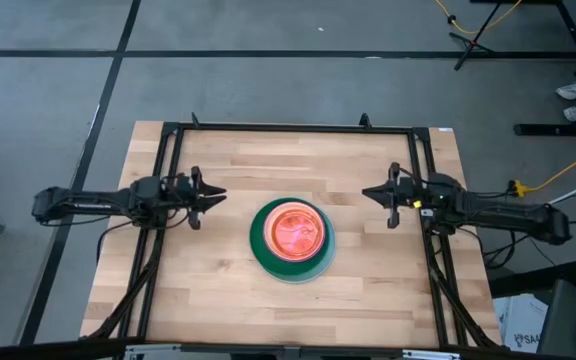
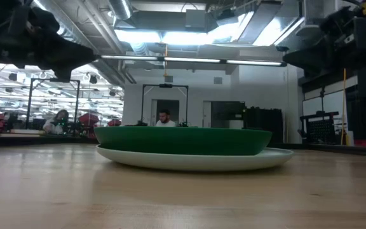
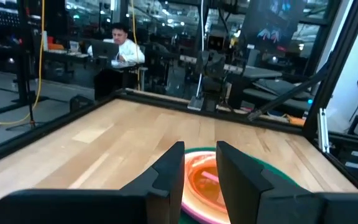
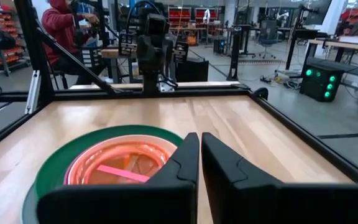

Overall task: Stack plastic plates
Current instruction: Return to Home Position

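Robotics lab: workbenches, ceiling strip lights

The stacked plates cover one another (only rims show); count unclear.

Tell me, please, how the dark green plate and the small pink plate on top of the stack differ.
The dark green plate is wider: its rim rings the small pink plate. The green plate is opaque, the pink plate translucent. The green plate lies lower, the pink plate topmost. Both are round, lie flat and are not centred on one another.
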Controlling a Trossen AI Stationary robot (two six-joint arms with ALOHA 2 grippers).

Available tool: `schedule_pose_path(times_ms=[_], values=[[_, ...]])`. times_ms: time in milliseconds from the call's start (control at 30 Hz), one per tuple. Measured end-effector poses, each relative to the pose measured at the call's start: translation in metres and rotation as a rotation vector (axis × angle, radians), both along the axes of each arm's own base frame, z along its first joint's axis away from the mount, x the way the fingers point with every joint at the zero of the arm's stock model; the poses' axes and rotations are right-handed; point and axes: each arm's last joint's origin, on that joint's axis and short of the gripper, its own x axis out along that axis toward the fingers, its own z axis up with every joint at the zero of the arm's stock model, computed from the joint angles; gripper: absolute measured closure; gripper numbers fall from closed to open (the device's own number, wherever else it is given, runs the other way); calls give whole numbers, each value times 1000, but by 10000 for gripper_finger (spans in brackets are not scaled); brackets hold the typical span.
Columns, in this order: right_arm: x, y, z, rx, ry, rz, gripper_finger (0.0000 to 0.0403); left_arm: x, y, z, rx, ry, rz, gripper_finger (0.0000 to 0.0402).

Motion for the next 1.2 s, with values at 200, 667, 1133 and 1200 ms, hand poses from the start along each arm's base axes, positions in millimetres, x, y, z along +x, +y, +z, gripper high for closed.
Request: schedule_pose_path(times_ms=[200, 667, 1133, 1200], values=[[-6, 1, -4, 7, -42, 1, 391, -7, -1, 4, 30, -48, 2, 316], [-22, 2, -25, 113, -30, -94, 391, -15, 1, 1, 10, -33, 73, 316], [-22, 0, -27, 142, -19, -159, 391, -15, 0, -3, -26, -4, 37, 315], [-22, 0, -27, 142, -19, -159, 391, -15, 0, -3, -27, -4, 37, 315]])
